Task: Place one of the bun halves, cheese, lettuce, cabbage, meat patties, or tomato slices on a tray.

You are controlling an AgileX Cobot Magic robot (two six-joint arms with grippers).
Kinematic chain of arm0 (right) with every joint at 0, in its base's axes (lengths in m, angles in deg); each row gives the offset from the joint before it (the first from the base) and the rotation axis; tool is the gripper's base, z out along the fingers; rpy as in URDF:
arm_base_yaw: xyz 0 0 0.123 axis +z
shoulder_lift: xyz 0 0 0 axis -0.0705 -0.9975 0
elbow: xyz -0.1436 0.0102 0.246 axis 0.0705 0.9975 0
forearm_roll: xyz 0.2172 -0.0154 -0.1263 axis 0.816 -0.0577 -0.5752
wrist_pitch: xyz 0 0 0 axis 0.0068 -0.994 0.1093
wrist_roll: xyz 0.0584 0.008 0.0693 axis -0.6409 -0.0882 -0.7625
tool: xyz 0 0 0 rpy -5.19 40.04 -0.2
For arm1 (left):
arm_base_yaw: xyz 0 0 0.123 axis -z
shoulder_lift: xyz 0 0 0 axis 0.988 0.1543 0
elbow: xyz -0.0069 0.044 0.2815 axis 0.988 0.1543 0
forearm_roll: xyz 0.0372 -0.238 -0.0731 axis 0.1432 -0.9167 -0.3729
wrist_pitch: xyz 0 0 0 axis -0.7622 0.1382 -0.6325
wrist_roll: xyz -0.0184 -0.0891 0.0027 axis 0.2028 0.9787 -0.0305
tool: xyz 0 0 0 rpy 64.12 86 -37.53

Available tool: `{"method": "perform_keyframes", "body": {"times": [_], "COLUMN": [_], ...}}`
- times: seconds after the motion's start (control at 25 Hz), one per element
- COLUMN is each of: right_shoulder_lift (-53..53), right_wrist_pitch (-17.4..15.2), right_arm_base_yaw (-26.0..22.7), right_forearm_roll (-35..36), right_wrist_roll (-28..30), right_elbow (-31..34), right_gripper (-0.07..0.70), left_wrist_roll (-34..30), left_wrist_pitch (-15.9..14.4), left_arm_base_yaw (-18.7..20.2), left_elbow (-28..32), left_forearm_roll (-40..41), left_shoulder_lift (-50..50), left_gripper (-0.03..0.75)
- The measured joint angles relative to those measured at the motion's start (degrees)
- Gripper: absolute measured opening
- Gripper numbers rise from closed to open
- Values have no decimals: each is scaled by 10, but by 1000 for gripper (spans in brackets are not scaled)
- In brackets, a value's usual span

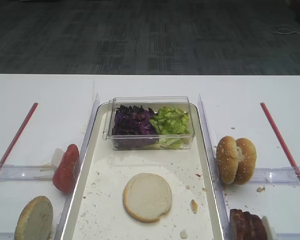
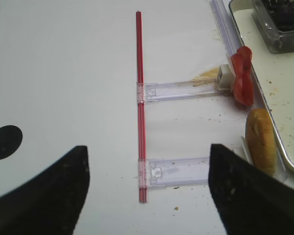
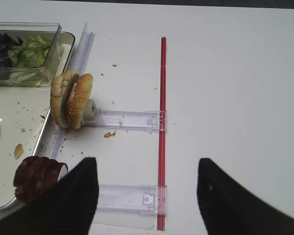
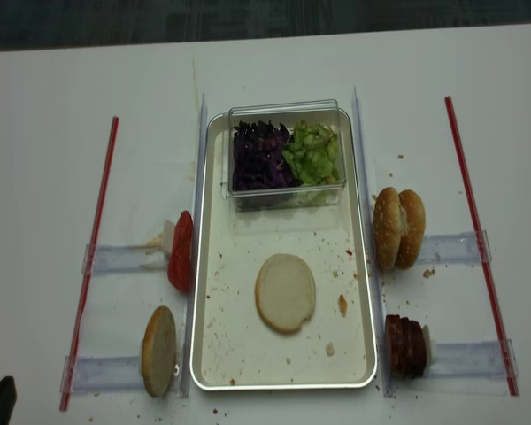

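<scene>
Already one bun half [image 4: 285, 292] lies cut face up on the tray [image 4: 214, 354], near its middle, with crumbs around it. At the tray's far end a clear tub [image 4: 287, 197] holds cabbage [image 4: 257, 155] on the left and lettuce [image 4: 312, 152] on the right. Tomato slices [image 4: 181, 251] stand off the tray's left rim, meat patties [image 4: 405, 345] off its right. The left gripper [image 2: 147, 196] and right gripper [image 3: 147, 196] both hover wide apart over bare table, holding nothing.
</scene>
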Motion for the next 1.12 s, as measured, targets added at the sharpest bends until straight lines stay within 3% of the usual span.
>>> {"method": "perform_keyframes", "body": {"times": [1.12], "right_shoulder_lift": [0], "right_wrist_pitch": [0], "right_arm_base_yaw": [0], "right_forearm_roll": [0], "right_wrist_roll": [0], "right_elbow": [0], "right_gripper": [480], "left_wrist_roll": [0], "left_wrist_pitch": [0], "left_arm_base_yaw": [0], "left_elbow": [0], "left_forearm_roll": [0], "left_shoulder_lift": [-1], "left_gripper": [493]}}
